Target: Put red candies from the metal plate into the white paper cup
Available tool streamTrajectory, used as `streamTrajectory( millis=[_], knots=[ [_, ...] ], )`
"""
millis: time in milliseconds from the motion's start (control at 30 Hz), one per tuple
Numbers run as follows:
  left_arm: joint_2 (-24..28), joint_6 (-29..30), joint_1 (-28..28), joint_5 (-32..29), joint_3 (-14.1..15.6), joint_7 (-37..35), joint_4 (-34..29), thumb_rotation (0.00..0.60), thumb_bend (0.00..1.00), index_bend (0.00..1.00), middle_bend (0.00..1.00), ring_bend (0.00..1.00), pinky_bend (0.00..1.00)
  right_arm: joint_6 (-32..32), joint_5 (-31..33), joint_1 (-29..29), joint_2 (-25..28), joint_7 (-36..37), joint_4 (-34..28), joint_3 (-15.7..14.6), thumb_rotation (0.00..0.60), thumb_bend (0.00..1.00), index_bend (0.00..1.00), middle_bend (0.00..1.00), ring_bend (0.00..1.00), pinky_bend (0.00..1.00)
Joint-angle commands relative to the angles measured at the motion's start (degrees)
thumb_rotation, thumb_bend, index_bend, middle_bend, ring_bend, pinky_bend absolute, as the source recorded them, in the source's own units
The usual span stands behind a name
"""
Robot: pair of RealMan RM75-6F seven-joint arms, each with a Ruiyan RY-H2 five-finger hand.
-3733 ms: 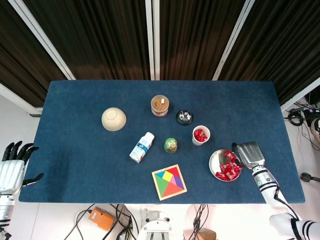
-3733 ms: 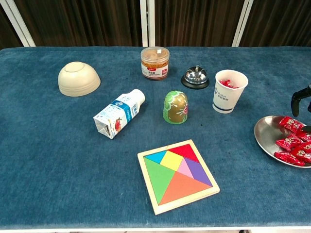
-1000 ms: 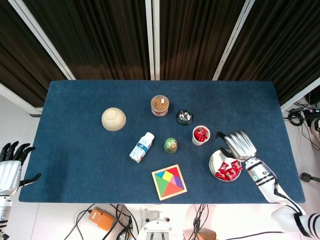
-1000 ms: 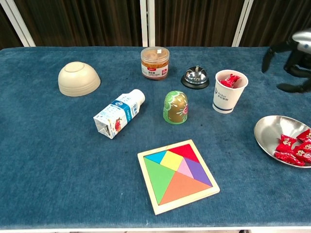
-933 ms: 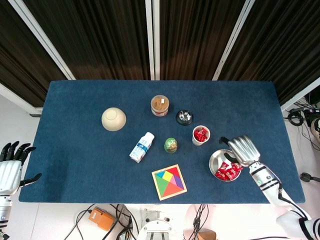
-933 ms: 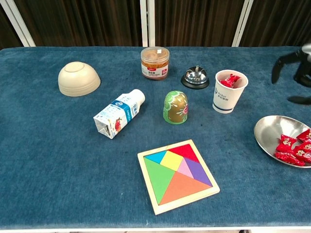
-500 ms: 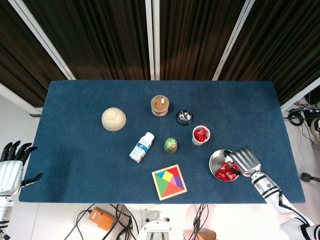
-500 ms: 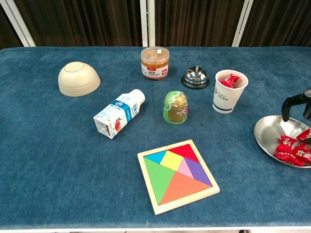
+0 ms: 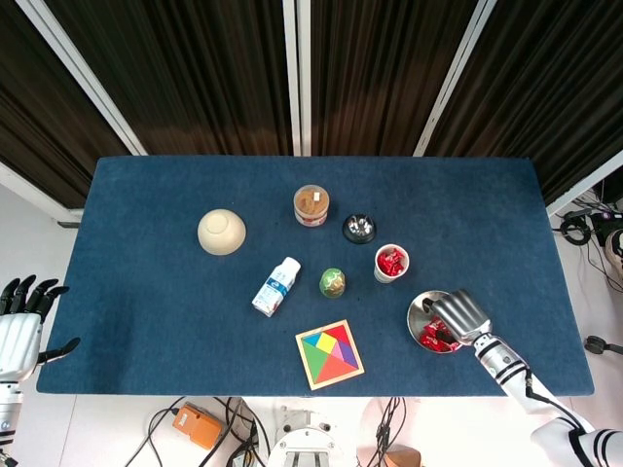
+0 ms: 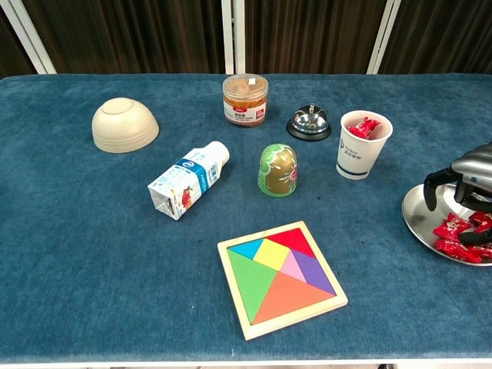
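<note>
The metal plate [image 9: 421, 313] [image 10: 425, 218] lies near the table's front right and holds several red candies [image 9: 433, 337] [image 10: 460, 233]. My right hand [image 9: 458, 313] [image 10: 464, 181] hangs low over the plate, fingers apart and curved down onto the candy pile; nothing shows held between them. The white paper cup [image 9: 391, 264] [image 10: 363, 145] stands upright just left of and behind the plate, with red candies inside. My left hand [image 9: 18, 325] rests with fingers spread beyond the table's left edge, holding nothing.
A tangram puzzle [image 9: 330, 353] lies at the front centre. A green egg doll [image 9: 332, 282], a lying milk carton [image 9: 276, 286], a service bell [image 9: 358, 228], a snack jar [image 9: 311, 205] and an upturned bowl [image 9: 222, 232] stand further left and back.
My right hand has come back from beside the cup, dropped down and moved left onto the plate's candies. The cup holds candies heaped to its rim. The left hand has stayed put.
</note>
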Motion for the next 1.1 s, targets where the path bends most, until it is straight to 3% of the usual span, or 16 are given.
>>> streamTrajectory(
  millis=[33, 433, 733, 900, 1100],
  knots=[
    [-0.04, -0.01, -0.03, 0.02, -0.04, -0.08, 0.10, 0.600, 0.00, 0.23, 0.15, 0.03, 0.00, -0.12, -0.05, 0.03, -0.16, -0.07, 0.12, -0.01, 0.600, 0.36, 0.51, 0.96, 1.00, 1.00],
    [-0.31, 0.11, 0.18, -0.01, 0.04, -0.69, 0.73, 0.600, 0.00, 0.23, 0.15, 0.03, 0.00, 0.50, 0.32, -0.05, 0.43, 1.31, -0.33, 1.07, 0.600, 0.55, 0.65, 0.96, 1.00, 1.00],
    [-0.21, 0.04, -0.13, 0.25, -0.14, -0.40, 0.42, 0.600, 0.00, 0.23, 0.15, 0.03, 0.00, 3.93, 1.18, 2.97, 4.56, 3.42, -5.95, 8.32, 0.600, 0.55, 0.66, 0.96, 1.00, 1.00],
    [0.02, -0.07, -0.17, 0.12, -0.17, 0.00, -0.01, 0.600, 0.00, 0.23, 0.15, 0.03, 0.00, 0.84, 4.44, 6.82, 3.82, 2.90, -7.46, 12.49, 0.600, 0.55, 0.65, 0.96, 1.00, 1.00],
    [0.16, -0.21, -0.13, -0.04, -0.09, 0.36, -0.31, 0.600, 0.00, 0.23, 0.15, 0.03, 0.00, -4.07, 8.72, 10.80, -0.06, 0.95, -4.88, 14.32, 0.600, 0.55, 0.63, 0.96, 1.00, 1.00]
  ],
)
